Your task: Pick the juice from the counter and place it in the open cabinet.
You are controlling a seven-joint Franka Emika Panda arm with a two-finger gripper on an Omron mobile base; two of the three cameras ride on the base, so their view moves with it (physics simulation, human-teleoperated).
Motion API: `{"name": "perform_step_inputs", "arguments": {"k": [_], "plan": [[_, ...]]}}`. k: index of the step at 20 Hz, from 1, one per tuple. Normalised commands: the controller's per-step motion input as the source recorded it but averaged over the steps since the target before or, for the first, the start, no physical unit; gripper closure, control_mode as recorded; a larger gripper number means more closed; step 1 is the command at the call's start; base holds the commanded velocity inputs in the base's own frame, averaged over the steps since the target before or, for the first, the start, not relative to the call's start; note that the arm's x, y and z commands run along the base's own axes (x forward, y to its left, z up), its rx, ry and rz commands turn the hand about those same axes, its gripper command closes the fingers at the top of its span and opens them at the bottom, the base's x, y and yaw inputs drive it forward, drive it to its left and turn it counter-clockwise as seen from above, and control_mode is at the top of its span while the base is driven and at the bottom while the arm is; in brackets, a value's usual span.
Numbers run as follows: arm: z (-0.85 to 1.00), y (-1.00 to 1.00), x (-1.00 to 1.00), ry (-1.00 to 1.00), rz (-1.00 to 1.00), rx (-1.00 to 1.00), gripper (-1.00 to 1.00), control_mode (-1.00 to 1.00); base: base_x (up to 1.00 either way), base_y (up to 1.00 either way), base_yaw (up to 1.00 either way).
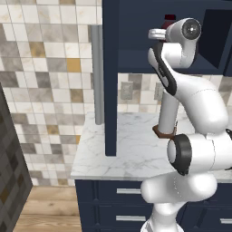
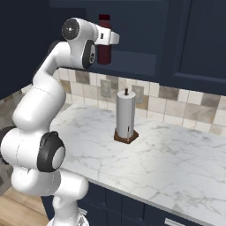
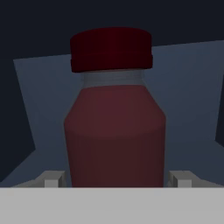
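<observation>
The juice (image 2: 104, 48) is a dark-red bottle with a red cap, held upright inside the open cabinet (image 2: 137, 44) at shelf height. My gripper (image 2: 105, 39) reaches into the cabinet from the left and is shut on the juice. In the hand view the juice (image 3: 116, 127) stands close in front, with a fingertip (image 3: 53, 180) hard against each side and the dim cabinet back wall (image 3: 188, 87) behind. From the left base view, the juice cap (image 1: 169, 18) peeks over the hand (image 1: 158, 34). Whether the bottle's base rests on the shelf is unclear.
The cabinet's open navy door (image 1: 110, 86) hangs edge-on over the white marble counter (image 1: 122, 154). A paper-towel roll (image 2: 125, 114) on a brown base stands on the counter (image 2: 176, 163) below the cabinet. Navy drawers (image 1: 113, 199) sit under the counter. Tiled wall lies behind.
</observation>
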Motion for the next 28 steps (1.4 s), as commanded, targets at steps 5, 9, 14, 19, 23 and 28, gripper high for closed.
{"name": "perform_step_inputs", "arguments": {"k": [5, 9, 14, 19, 23, 28], "plan": [[0.00, 0.00, 0.36, 0.00, 0.00, 0.00, 1.00, -1.00, 0.00, 0.00, 0.00], [-0.04, 0.00, 0.27, 0.00, 0.00, 0.00, 1.00, -1.00, 0.00, 0.00, 0.00], [-0.06, 0.00, 0.32, 0.00, 0.00, 0.00, 1.00, -1.00, 0.00, 0.00, 0.00], [-0.08, 0.00, 0.33, 0.00, 0.00, 0.00, 1.00, -1.00, 0.00, 0.00, 0.00], [-0.12, 0.00, 0.31, 0.01, 0.00, 0.00, 1.00, -1.00, 0.00, 0.00, 0.00], [-0.17, 0.00, 0.31, 0.01, 0.00, 0.00, 1.00, -1.00, 0.00, 0.00, 0.00]]}}
